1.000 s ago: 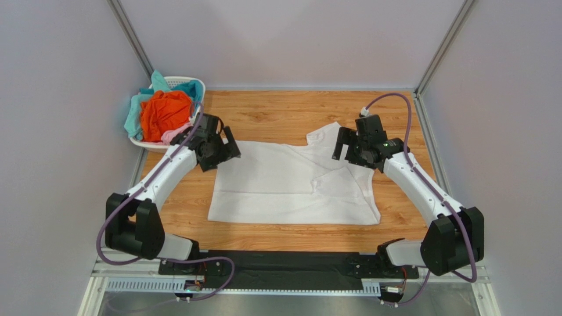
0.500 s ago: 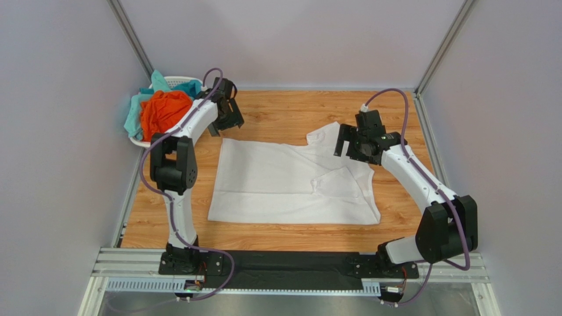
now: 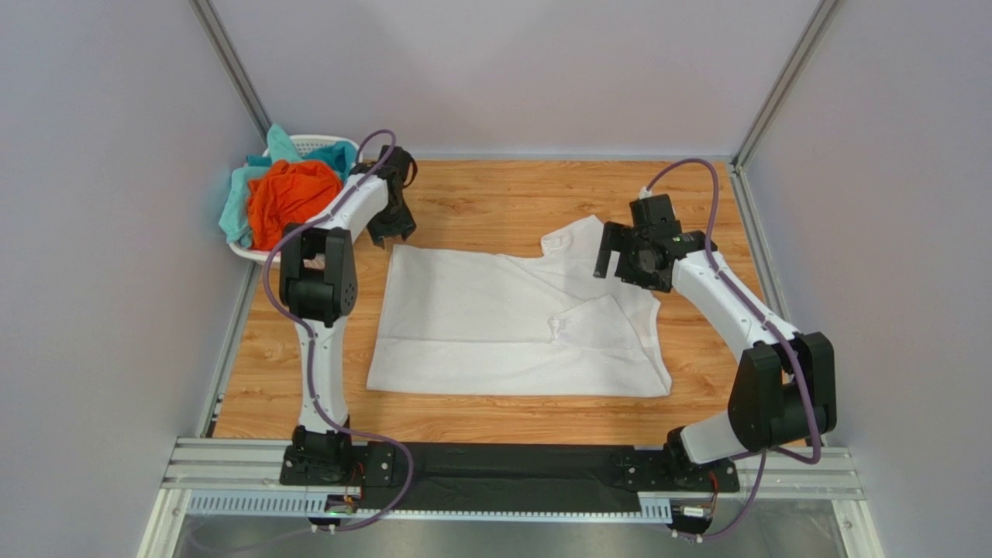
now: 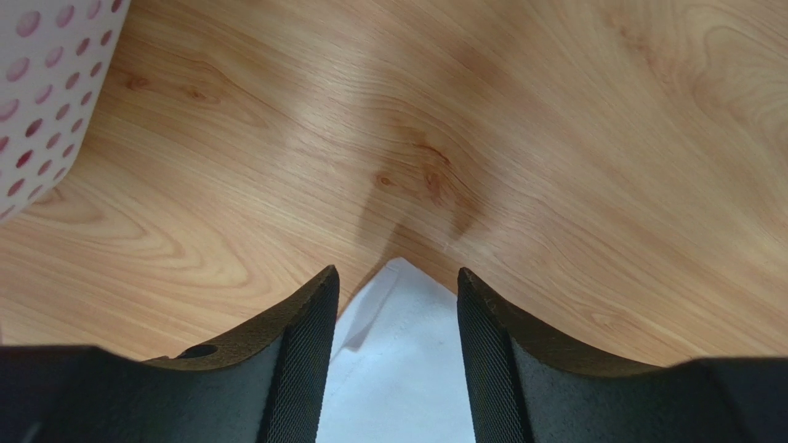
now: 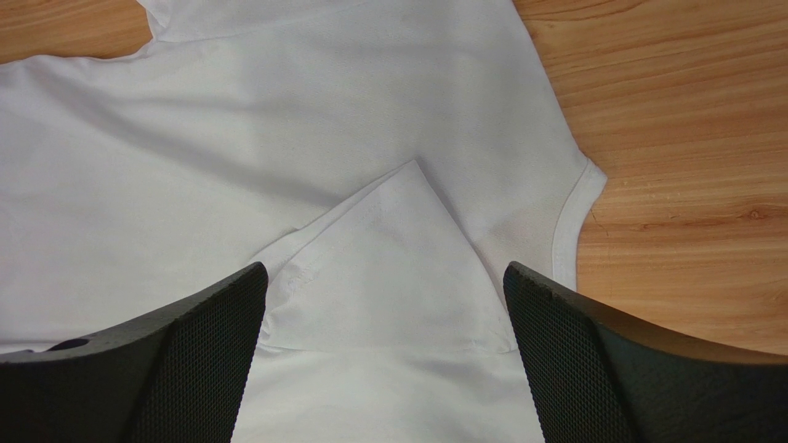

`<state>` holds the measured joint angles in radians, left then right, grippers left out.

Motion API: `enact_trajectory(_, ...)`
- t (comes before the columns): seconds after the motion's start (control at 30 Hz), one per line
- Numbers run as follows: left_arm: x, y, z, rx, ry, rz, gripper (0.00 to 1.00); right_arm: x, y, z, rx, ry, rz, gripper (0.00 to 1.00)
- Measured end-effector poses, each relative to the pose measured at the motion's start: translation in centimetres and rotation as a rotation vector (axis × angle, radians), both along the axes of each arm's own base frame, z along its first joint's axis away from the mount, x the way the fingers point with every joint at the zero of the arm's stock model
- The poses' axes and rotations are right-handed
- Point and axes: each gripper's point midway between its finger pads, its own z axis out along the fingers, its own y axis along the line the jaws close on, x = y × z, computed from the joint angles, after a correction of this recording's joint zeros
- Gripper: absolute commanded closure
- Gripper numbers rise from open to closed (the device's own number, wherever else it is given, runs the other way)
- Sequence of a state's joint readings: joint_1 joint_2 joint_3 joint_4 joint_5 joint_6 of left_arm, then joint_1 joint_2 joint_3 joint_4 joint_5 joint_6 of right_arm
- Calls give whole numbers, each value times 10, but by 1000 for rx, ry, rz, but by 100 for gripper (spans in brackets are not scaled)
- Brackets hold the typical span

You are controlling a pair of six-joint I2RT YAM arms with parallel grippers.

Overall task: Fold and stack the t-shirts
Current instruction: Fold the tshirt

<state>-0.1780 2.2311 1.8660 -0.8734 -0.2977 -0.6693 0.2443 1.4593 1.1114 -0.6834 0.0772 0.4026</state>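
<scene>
Where left fingers (image 4: pixel 298 355) gape, shirt (image 4: pixel 400 369) lies.

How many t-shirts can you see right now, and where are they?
3. White t-shirt spread on the table; orange t-shirt and teal t-shirt heaped in the basket at far left. More may be buried underneath.

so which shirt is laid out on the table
The white shirt, spread flat; the orange shirt and teal shirt sit crumpled in the basket.
</scene>
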Motion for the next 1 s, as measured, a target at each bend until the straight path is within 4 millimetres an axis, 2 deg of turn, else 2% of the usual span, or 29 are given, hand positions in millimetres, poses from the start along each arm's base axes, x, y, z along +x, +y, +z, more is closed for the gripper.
enact_trajectory(0.1, 2, 5, -5, -1, 8, 14, 46, 0, -1, 0, -2, 1, 1, 0)
enact_trajectory(0.17, 3, 6, -9, -7, 13, 19, 51, 0, -1, -1, -3, 2, 2, 0)
enact_trajectory(0.3, 3, 2, -18, -31, 31, 16, 52, 0, -2, -4, -6, 10, 2, 0)
enact_trajectory(0.43, 1, -3, -23, -57, 38, 14, 62, 1, -4, -10, -10, 28, -4, 0)
enact_trajectory(0.53, -1, -5, -23, -69, 32, 16, 77, 1, -4, -17, -15, 48, -6, 0)
enact_trajectory(0.6, -4, -5, -23, -77, 30, 21, 100, 2, -4, -22, -19, 63, -7, 0)
enact_trajectory(0.7, -8, -5, -23, -83, 32, 19, 100, 7, -4, -27, -23, 79, -9, 0)
enact_trajectory(0.83, -11, -7, -22, -94, 33, 14, 100, 35, 2, -18, -19, 53, -11, 0)
enact_trajectory(1.0, -18, -10, -22, -114, 33, 2, 100, 94, 11, -2, -16, -33, -22, 1)
